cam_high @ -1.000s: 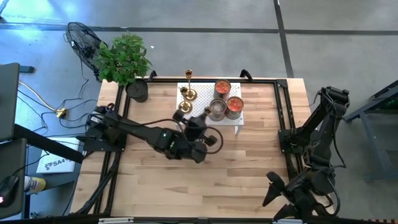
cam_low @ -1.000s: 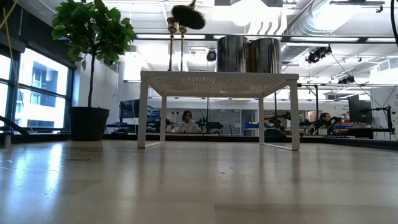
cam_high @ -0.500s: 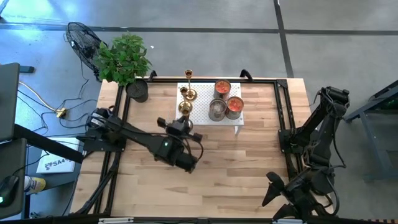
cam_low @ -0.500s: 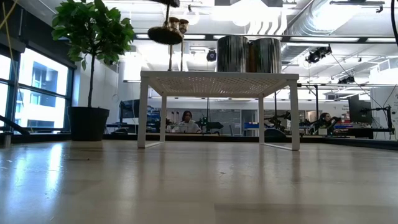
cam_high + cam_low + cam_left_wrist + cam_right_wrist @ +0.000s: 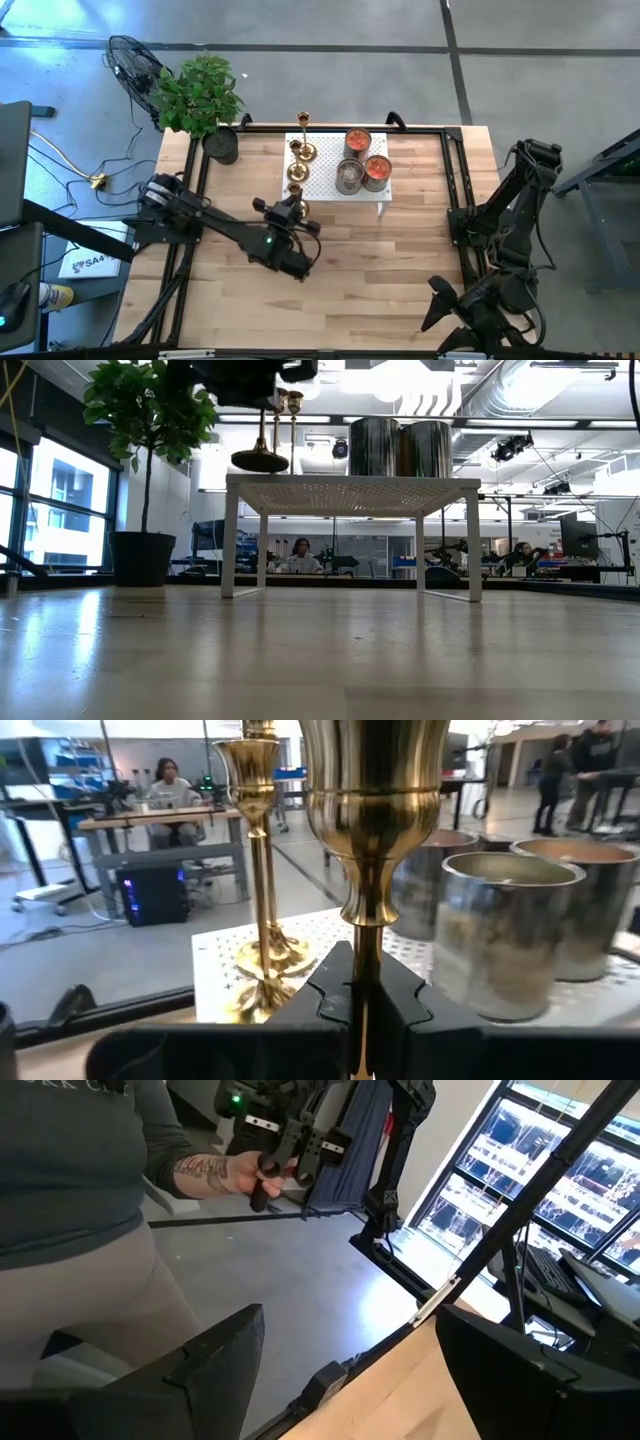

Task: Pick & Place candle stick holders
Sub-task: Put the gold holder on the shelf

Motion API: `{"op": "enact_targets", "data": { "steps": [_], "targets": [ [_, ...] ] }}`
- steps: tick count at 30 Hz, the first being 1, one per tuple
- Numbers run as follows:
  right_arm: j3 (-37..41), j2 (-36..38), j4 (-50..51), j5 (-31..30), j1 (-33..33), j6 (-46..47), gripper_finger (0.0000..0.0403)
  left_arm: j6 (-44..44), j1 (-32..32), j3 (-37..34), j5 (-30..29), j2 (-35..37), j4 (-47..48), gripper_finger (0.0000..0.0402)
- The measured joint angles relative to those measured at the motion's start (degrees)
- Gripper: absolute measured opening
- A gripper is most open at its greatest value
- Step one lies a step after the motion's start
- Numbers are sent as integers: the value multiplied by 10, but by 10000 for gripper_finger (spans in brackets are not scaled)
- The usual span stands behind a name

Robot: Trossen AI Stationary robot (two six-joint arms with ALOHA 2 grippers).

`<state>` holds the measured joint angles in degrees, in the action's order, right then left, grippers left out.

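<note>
desk (image 5: pixel 400 260): we see wooden top, bare in front of the white rack.
white rack (image 5: pixel 318 185): perforated stand at the desk's far middle; carries three tin cans (image 5: pixel 360 160) and two candle stick holders.
left arm: reaches across from the left, wrist near desk centre; clearly the nearer arm to the rack.
right arm: parked at the right edge, well apart from the work.
right hand (image 5: pixel 350 1370): fingers spread, holding nothing (a person stands beyond it in the wrist view).
left hand (image 5: pixel 360 1010): pressed together, pinching the stem of a candle stick holder.
held candle stick holder (image 5: pixel 261 450): long axis upright, base hanging clear of the desk, just in front of the rack's left front corner.
rack holders (image 5: pixel 300 150): upright, near the rack's left edge, beyond the held one.
relation for next move: open desk lies straight below the base, so we judge it must go over the rack, beside the others, before it is lowered.
change since earlier frame: held holder was already in the air and has come lower, toward the rack's level; wrist drew back toward the left.
</note>
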<state>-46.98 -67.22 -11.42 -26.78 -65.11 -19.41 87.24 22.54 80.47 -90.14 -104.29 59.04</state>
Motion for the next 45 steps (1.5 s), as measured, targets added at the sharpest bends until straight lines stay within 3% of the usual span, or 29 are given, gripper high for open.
{"op": "enact_targets", "data": {
  "steps": [6,33,45],
  "targets": [
    [0,0,0,4,23,1,291,-34,-30,1,0,0,-23,3],
    [0,0,22,49,63,15,291,-36,-87,2,16,0,-42,3],
    [0,0,22,49,63,16,291,-190,-102,2,40,1,-169,10]
  ]
}}
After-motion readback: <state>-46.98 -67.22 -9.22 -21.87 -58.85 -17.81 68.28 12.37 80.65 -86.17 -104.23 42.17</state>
